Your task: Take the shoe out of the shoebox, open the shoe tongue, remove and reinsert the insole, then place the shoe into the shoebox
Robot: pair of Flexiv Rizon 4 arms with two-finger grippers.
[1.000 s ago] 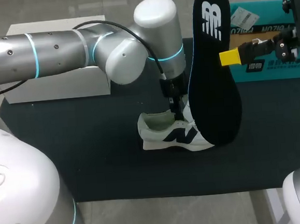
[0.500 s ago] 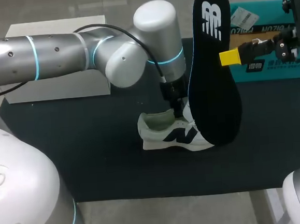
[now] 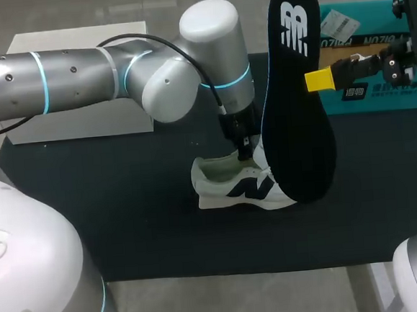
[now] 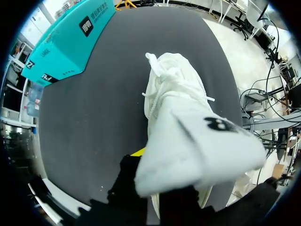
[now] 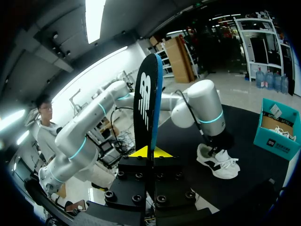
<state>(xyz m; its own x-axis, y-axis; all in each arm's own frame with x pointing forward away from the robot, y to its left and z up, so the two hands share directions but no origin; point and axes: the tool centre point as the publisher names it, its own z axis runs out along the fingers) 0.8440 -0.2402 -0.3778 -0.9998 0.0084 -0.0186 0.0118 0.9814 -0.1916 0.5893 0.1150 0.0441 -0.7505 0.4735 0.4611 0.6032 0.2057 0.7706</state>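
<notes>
A white shoe [image 3: 238,186] with a navy logo stands on its sole on the black mat [image 3: 127,227]. My left gripper [image 3: 244,150] comes straight down onto its opening and is shut on the shoe tongue [image 4: 197,150], which fills the left wrist view ahead of the fingers, with the laces [image 4: 171,77] beyond. My right gripper [image 3: 319,80] is shut on the black insole [image 3: 296,98], holding it upright above the shoe's toe end. In the right wrist view the insole [image 5: 146,106] stands edge-on between the fingers of the right gripper [image 5: 149,151], with the shoe [image 5: 218,162] further off.
The teal shoebox [image 3: 374,63] stands at the back right of the mat, also seen as the shoebox [image 4: 66,42] and the shoebox [image 5: 277,132] in the wrist views. A white box [image 3: 81,101] sits at the back left, partly behind my left arm [image 3: 115,69].
My left gripper has closed on the shoe tongue and its arm has shifted slightly to the left. The right arm and the insole have not moved.
</notes>
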